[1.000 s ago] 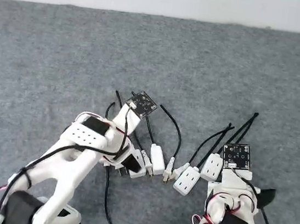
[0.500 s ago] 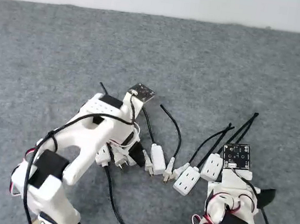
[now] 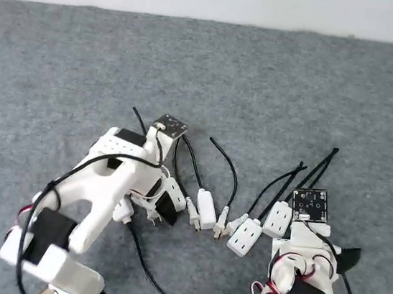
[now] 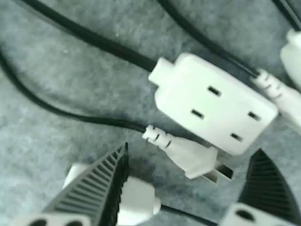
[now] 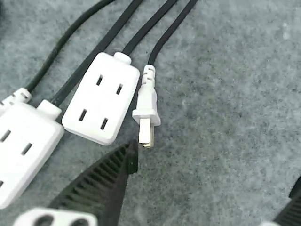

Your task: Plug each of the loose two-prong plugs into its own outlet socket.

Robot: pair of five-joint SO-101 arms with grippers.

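A white two-prong plug (image 4: 188,157) lies on the grey carpet between the spread fingers of my left gripper (image 4: 190,150), which is open and low over it. Just beyond it lies a white outlet socket block (image 4: 214,106). In the high view the left gripper (image 3: 161,211) is over a cluster of plugs and a long white socket (image 3: 206,208). My right gripper (image 5: 214,165) is open above the carpet. Close to one of its fingers (image 5: 108,179) another plug (image 5: 146,106) lies beside a socket block (image 5: 101,103).
Black cables (image 3: 223,161) fan out from the sockets toward the back of the carpet. Two more socket blocks (image 3: 245,237) (image 3: 277,219) lie between the arms. A further white piece (image 4: 136,202) sits beside the left gripper's finger. A loose cable (image 3: 144,267) trails toward the front.
The left arm has swung left and turned its wrist above the plug cluster, and the loose cable in front of it has shifted. The right arm has not moved.
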